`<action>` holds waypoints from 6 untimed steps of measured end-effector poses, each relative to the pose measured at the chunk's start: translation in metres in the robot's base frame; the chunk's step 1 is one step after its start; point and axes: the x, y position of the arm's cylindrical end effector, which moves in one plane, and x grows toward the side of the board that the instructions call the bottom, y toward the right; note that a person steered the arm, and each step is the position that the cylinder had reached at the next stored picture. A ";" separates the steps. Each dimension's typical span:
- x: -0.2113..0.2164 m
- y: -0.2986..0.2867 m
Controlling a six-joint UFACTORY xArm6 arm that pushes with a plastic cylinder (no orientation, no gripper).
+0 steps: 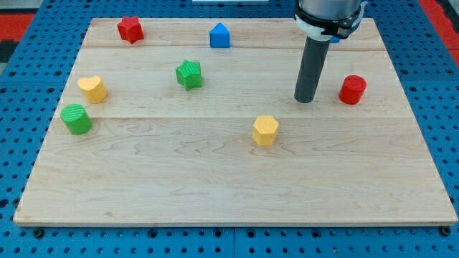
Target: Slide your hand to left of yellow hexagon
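The yellow hexagon [265, 130] sits on the wooden board [215, 186], a little right of the middle. My tip [305, 99] rests on the board above and to the right of the hexagon, apart from it. The red cylinder [352, 89] stands just to the right of my tip, not touching it.
A green star [189, 74] is left of centre. A blue house-shaped block [219, 36] and a red star [130, 29] lie near the top edge. A yellow heart [92, 89] and a green round block [76, 118] sit at the left side. Blue pegboard surrounds the board.
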 end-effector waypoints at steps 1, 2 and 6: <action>-0.002 0.000; -0.002 0.000; 0.004 -0.001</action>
